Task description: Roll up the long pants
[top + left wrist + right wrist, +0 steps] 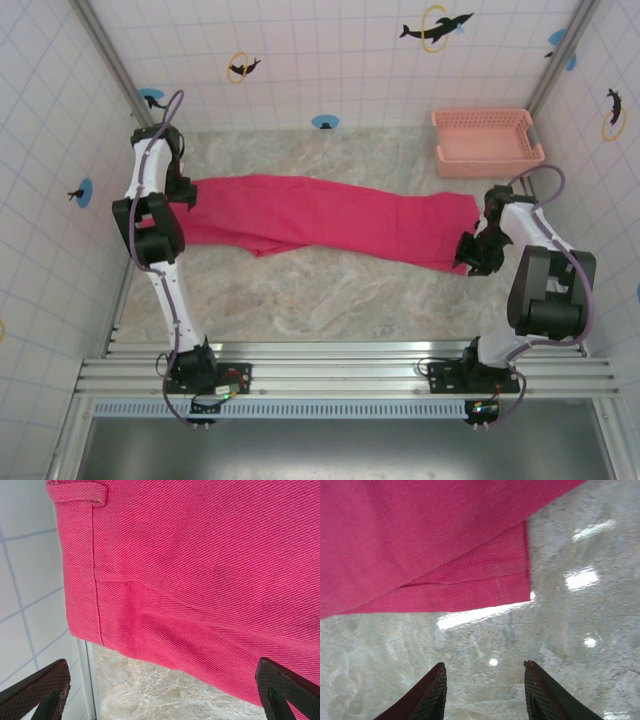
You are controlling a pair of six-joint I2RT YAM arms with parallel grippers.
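Long pants [320,215] lie flat across the table [330,300]. Left gripper [161,680] jaws wide apart at waist end. Right gripper [485,675] apart too, nothing btwn, near the hem.

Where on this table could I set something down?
Free: the marble table strip between the magenta-red cloth pants and the near metal rail; also behind the pants, left of the salmon-pink plastic basket. Crowded: pants ends, by left gripper, right gripper.
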